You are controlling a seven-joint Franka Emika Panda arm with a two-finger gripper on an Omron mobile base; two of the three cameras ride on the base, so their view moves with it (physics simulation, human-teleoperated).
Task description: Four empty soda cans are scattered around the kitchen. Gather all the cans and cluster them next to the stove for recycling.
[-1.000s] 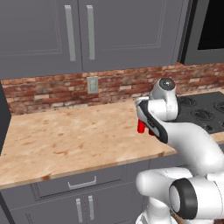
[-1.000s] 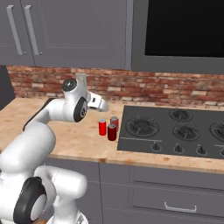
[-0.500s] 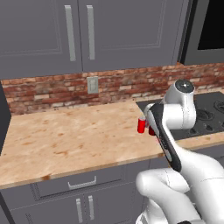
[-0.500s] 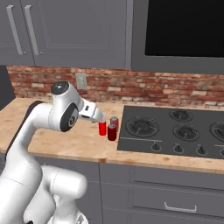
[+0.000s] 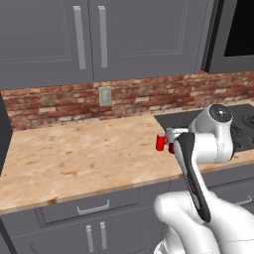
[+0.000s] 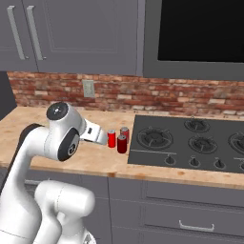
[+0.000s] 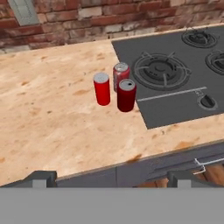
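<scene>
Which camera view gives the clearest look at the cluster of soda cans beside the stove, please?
The hand view: all three soda cans stand upright and unblocked on the counter by the stove, with the open gripper well clear. The right base view shows them smaller; in the left base view the arm hides most of them.

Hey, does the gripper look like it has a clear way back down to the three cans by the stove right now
Probably yes. The gripper is open and empty, drawn back over the counter's front edge. The three soda cans stand upright beside the stove, with bare counter between them and the fingers.
</scene>
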